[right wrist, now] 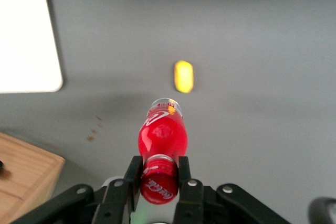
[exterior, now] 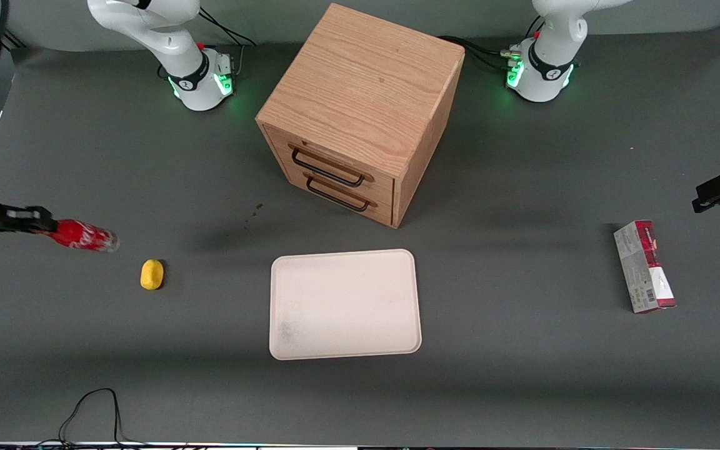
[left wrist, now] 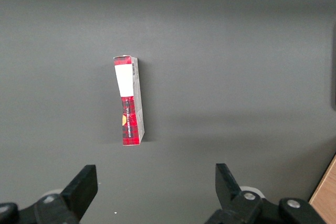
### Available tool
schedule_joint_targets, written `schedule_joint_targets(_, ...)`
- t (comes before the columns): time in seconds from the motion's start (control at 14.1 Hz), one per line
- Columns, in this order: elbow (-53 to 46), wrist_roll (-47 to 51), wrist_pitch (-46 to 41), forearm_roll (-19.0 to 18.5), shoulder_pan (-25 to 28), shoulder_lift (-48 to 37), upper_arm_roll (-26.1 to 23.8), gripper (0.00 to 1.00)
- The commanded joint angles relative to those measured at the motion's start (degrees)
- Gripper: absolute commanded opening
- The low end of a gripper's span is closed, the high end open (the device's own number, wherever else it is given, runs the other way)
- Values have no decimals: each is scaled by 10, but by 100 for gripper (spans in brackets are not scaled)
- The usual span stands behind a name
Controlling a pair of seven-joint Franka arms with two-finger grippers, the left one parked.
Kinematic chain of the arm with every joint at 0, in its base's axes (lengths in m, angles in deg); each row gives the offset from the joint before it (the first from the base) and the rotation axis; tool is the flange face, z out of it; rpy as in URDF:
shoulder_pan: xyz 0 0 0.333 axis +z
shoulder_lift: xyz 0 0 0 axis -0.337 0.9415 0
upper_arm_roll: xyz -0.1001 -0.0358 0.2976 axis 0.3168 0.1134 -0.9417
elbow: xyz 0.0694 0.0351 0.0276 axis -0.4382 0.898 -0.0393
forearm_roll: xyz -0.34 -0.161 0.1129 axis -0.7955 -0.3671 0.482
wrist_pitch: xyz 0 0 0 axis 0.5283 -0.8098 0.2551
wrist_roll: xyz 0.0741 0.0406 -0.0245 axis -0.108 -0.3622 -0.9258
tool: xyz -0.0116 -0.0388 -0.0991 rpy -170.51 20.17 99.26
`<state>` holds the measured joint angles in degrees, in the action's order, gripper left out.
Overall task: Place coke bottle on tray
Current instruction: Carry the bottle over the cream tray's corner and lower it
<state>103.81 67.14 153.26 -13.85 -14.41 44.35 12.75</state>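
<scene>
Your gripper is clamped on the coke bottle at its cap, toward the working arm's end, well apart from the tray.

A robotics lab, set up for tabletop trials. Two white arm bases with green status lights are bolted onto a dark grey matte surface, with cables trailing from them and along the near edge. The few props sit well apart: an oak drawer cabinet, a cream tray, a carton, a small yellow object.
</scene>
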Motion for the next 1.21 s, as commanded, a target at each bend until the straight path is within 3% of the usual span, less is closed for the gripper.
schedule_joint_targets(0.0,-113,124,-8,7,-2,95,-65,0)
schedule_joint_targets(0.28,-122,271,100,3,22,158,-138,0)
schedule_joint_targets(0.64,-122,375,223,-52,103,235,-133,0)
schedule_joint_targets(1.14,-121,394,284,-73,126,269,-134,0)
